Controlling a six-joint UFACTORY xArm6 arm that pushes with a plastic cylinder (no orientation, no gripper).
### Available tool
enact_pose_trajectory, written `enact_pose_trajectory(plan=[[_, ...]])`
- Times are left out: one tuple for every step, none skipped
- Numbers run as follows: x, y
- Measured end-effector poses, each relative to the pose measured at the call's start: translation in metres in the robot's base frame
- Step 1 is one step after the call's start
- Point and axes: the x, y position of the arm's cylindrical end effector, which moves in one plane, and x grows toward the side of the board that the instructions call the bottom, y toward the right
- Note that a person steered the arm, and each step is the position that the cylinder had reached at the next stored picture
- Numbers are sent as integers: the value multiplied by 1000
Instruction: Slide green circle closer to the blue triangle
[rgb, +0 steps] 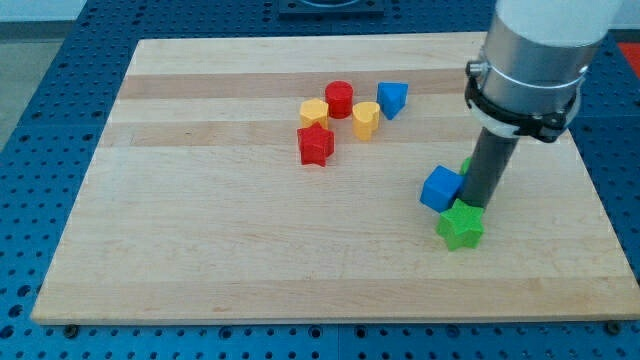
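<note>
Blocks sit on a light wooden table (250, 250) that rests on a blue board with holes (40, 150). My tip (472, 203) is the bottom end of a dark rod, and it comes down near the right side of the table. No claw is on this arm, only the rod, so nothing can open, close or hold. The tip stands just beside a blue cube (441, 188), at about 3 o'clock from it, and right above a green star (461, 226), at about 12 o'clock from that star. The rod hides most of the green circle (466, 165); only a small green edge peeks out at the rod's left side, at about 1 o'clock from the blue cube. The blue triangle (392, 98) is well apart from it, up at about 10 o'clock from the tip, near the top middle of the table. Next to the blue triangle, at its 8 o'clock, is a yellow heart (366, 119). Farther to the view's left are a red cylinder (339, 99), a yellow block (314, 111) whose shape I cannot make out, and a red star (315, 145) just below it.
</note>
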Motion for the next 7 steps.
enact_pose_trajectory(plan=[[-1, -3], [-1, 5], [-6, 14], [-17, 25], [-35, 32], [-53, 39], [-64, 48]])
